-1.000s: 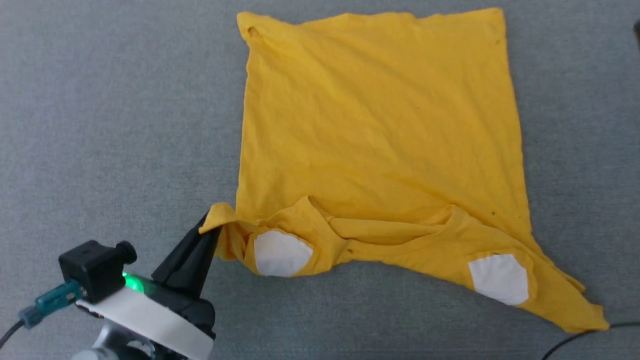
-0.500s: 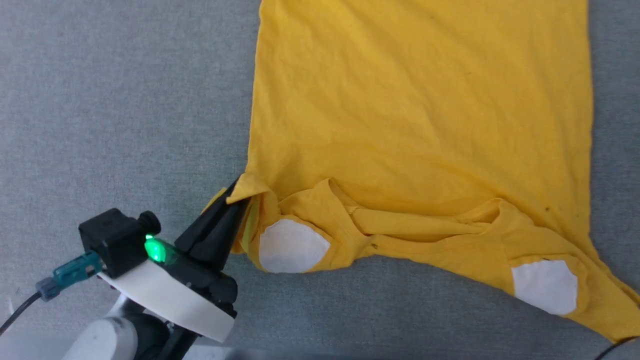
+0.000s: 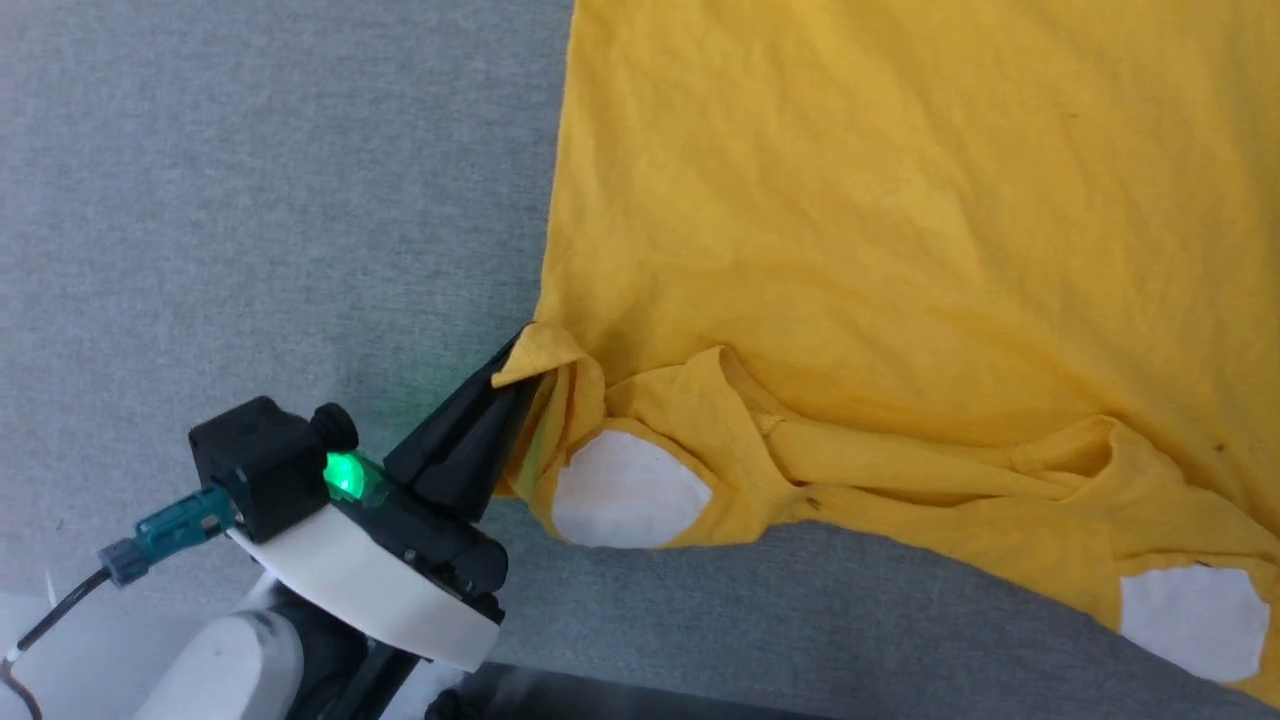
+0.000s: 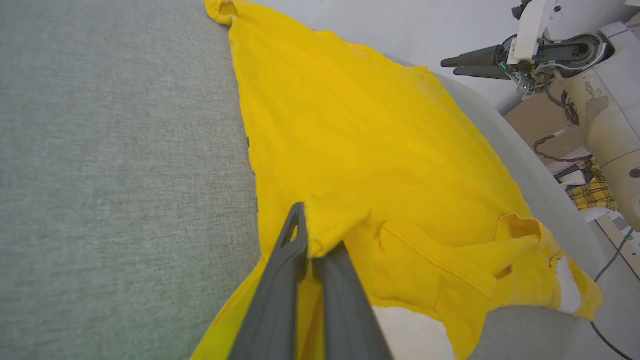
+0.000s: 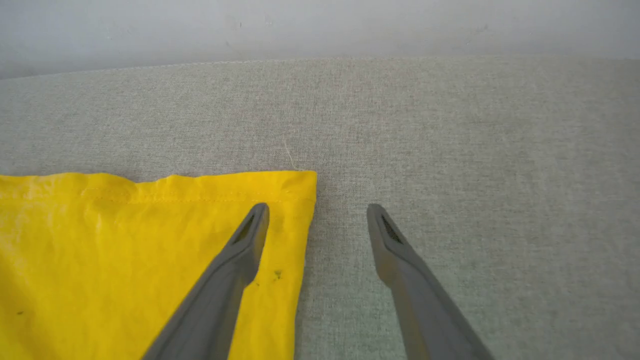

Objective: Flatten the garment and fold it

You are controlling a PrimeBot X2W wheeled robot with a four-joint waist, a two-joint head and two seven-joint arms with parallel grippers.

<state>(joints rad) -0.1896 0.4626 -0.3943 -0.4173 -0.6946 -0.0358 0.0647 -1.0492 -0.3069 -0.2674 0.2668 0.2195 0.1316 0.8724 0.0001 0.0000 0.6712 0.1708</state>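
The garment (image 3: 850,220), a bright yellow T-shirt, lies spread with its plain side up on a grey cloth surface. Its near edge is bunched and shows two white patches (image 3: 625,490) (image 3: 1195,610). My left gripper (image 3: 515,370) is shut on a folded bit of the garment at its near left corner, and the left wrist view shows the fabric (image 4: 350,125) pinched between the left gripper (image 4: 317,235) fingers. My right gripper (image 5: 317,207) hangs open over the far hem corner of the garment (image 5: 125,250), one finger above cloth, the other above bare surface. The left wrist view has the right gripper (image 4: 450,67) raised at the far side.
The grey padded surface (image 3: 250,200) stretches wide to the left of the shirt, and its front edge runs along the bottom of the head view. A cable (image 3: 40,630) trails from my left wrist. Past the surface's right edge lie a plaid cloth (image 4: 592,192) and floor cables.
The head camera has moved, so the garment now sits larger and further right in the picture. My left gripper keeps the same hold on the same fold of the garment.
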